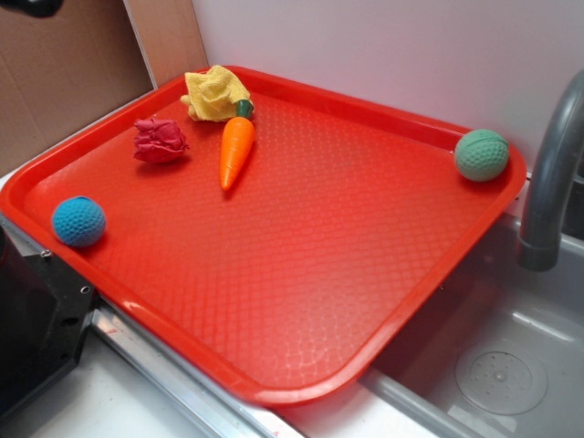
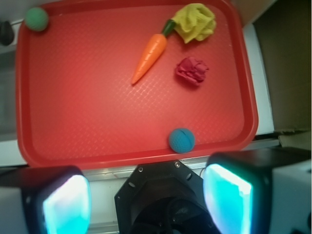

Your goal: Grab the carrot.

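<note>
The carrot (image 1: 236, 151) is a smooth orange cone with a dark green stem cap. It lies flat on the red tray (image 1: 319, 265) near the far left corner, stem end touching a yellow cloth lump (image 1: 215, 93). In the wrist view the carrot (image 2: 152, 54) lies high in the picture, tip pointing down-left. My gripper (image 2: 146, 200) hangs high above the tray's near edge, far from the carrot. Its two cyan pads (image 2: 66, 204) stand wide apart, open, with nothing between them. Only a small black part of the gripper shows in the exterior view, at the top left corner.
A wrinkly dark red lump (image 1: 160, 140) sits left of the carrot. A blue ball (image 1: 78, 222) rests by the tray's left rim, a green ball (image 1: 481, 154) at its far right corner. A grey faucet (image 1: 549, 173) and sink (image 1: 497, 370) lie right. The black robot base (image 1: 36, 319) is at bottom left.
</note>
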`<action>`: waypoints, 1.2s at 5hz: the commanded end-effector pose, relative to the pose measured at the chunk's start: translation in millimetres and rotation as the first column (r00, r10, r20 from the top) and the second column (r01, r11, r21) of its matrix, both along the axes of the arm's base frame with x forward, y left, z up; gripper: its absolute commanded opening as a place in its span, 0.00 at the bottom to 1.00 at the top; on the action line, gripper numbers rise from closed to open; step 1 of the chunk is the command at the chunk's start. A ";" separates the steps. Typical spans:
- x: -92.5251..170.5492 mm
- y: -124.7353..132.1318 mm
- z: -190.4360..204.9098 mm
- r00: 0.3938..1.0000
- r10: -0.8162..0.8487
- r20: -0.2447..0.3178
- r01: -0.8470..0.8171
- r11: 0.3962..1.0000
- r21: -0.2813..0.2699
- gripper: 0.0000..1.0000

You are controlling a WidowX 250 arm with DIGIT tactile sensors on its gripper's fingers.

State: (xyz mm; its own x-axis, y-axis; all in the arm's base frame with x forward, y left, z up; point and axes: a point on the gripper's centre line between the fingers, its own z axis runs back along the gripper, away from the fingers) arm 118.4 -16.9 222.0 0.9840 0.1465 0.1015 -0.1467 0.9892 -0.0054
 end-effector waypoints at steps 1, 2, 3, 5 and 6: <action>70.0 15.6 -53.8 0.959 0.281 0.043 -0.280 0.960 -0.024 1.00; 103.2 33.2 -82.1 0.892 0.441 0.100 -0.435 0.897 -0.078 1.00; 114.3 40.4 -103.1 0.846 0.513 0.148 -0.509 0.858 -0.066 1.00; 130.3 50.5 -140.9 0.805 0.564 0.186 -0.572 0.820 -0.011 1.00; 138.6 49.5 -159.4 0.816 0.552 0.169 -0.557 0.830 -0.023 1.00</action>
